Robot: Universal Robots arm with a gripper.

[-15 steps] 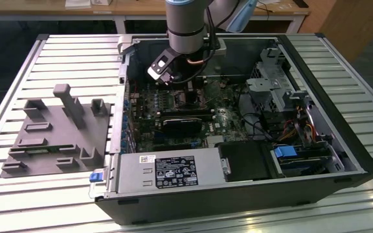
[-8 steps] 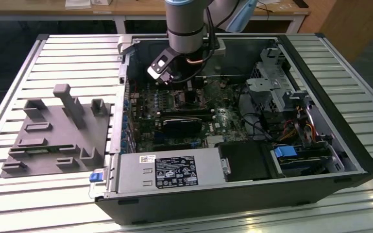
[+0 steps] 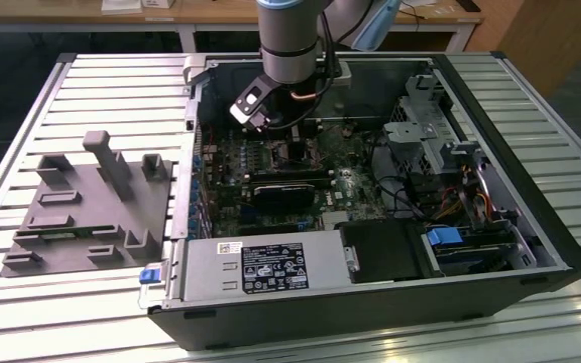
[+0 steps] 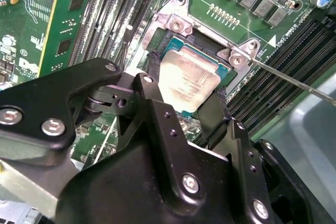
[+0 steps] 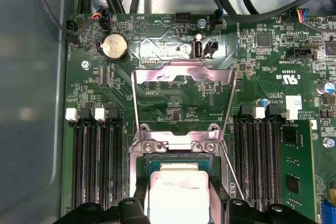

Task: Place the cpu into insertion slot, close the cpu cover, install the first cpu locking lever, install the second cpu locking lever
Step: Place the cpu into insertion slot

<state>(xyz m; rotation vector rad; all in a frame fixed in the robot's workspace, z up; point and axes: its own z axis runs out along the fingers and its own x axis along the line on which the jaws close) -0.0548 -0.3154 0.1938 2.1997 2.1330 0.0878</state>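
The cpu (image 4: 189,80) is a silvery square chip, seen in both wrist views, held between my gripper's black fingers (image 4: 152,80). My gripper (image 4: 186,88) is shut on it, right over the insertion slot (image 4: 181,40), whose dark frame shows around the chip's far edge. I cannot tell whether the cpu (image 5: 178,192) touches the insertion slot (image 5: 173,158). The cpu cover (image 5: 184,73) stands swung open behind the slot. A thin locking lever (image 5: 231,174) juts up at one side, another (image 5: 135,111) at the other. In the exterior view my gripper (image 3: 296,138) reaches down into the open computer case.
Memory slots (image 5: 97,161) flank the socket on both sides, with a green card (image 5: 296,166) beyond one bank. In the exterior view a grey power supply (image 3: 260,268) sits at the case front, a drive cage (image 3: 442,144) on the exterior view's right, a grey fixture (image 3: 88,204) on the left.
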